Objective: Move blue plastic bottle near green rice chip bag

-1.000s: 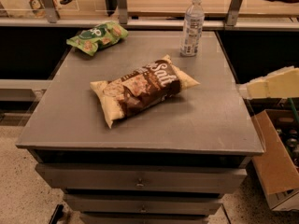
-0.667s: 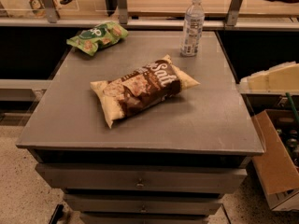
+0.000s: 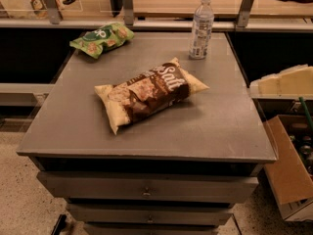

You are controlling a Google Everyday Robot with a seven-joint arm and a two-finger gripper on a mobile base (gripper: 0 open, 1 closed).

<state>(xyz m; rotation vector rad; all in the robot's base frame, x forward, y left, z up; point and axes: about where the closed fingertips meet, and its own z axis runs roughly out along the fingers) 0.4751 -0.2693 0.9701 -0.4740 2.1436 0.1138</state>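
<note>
The blue plastic bottle (image 3: 201, 27) stands upright with its white cap on at the table's far right corner. The green rice chip bag (image 3: 101, 38) lies at the far left corner, well apart from the bottle. My gripper (image 3: 274, 84) shows as a pale shape at the right edge of the view, just off the table's right side. It is nearer to me than the bottle and touches nothing.
A large brown-and-cream "Salt" bag (image 3: 149, 93) lies in the middle of the grey table (image 3: 210, 131). Drawers are under the table top. A rail with metal posts (image 3: 245, 6) runs behind it. An open cardboard box (image 3: 288, 175) sits on the floor at the right.
The pale gripper shape at the right edge has stayed at the same height. The bottle and both bags have not moved.
</note>
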